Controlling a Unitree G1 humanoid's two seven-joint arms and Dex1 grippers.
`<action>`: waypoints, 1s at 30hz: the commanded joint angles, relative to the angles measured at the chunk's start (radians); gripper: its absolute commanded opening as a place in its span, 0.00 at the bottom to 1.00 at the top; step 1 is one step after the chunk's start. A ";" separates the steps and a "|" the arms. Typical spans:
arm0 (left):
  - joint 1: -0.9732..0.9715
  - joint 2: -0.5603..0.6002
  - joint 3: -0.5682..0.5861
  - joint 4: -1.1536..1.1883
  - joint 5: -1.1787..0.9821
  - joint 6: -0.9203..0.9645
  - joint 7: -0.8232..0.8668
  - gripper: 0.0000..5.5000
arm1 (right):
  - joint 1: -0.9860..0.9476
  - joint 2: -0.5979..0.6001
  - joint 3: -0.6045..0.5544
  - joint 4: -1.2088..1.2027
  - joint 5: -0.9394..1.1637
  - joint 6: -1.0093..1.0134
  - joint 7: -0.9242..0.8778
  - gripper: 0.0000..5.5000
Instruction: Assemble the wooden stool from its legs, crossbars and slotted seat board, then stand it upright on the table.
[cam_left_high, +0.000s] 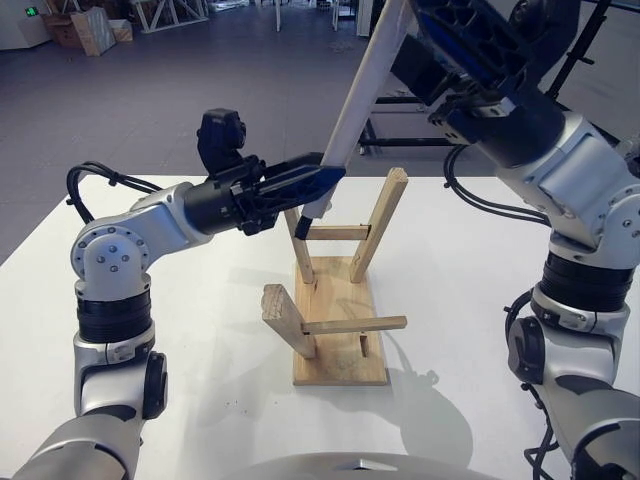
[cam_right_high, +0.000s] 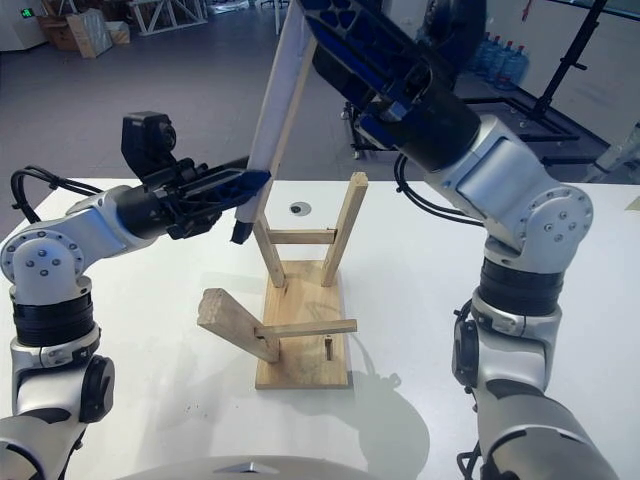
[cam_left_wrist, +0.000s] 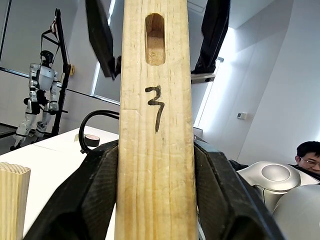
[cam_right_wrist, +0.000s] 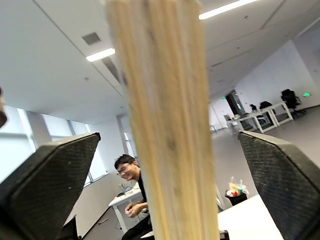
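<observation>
Silver arms (cam_left_high: 110, 255) (black cables (cam_left_high: 95, 178))

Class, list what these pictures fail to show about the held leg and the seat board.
Held leg, top end: cut off by the head views' upper edge.
Its surface, right wrist view: blurred, too near the camera.
Seat board slots holding the fitted legs: covered by them, head views.
</observation>
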 joint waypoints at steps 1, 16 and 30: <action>0.010 0.017 -0.016 -0.013 0.003 0.006 -0.002 0.37 | -0.023 0.020 0.020 -0.001 0.015 -0.020 -0.015 0.92; 0.022 0.027 -0.037 -0.031 0.026 -0.009 -0.015 0.37 | -0.010 0.048 0.049 0.003 0.017 -0.042 -0.043 0.69; 0.022 0.037 -0.038 -0.030 0.062 -0.016 -0.038 0.37 | 0.016 0.006 0.040 -0.019 -0.062 -0.027 0.003 0.40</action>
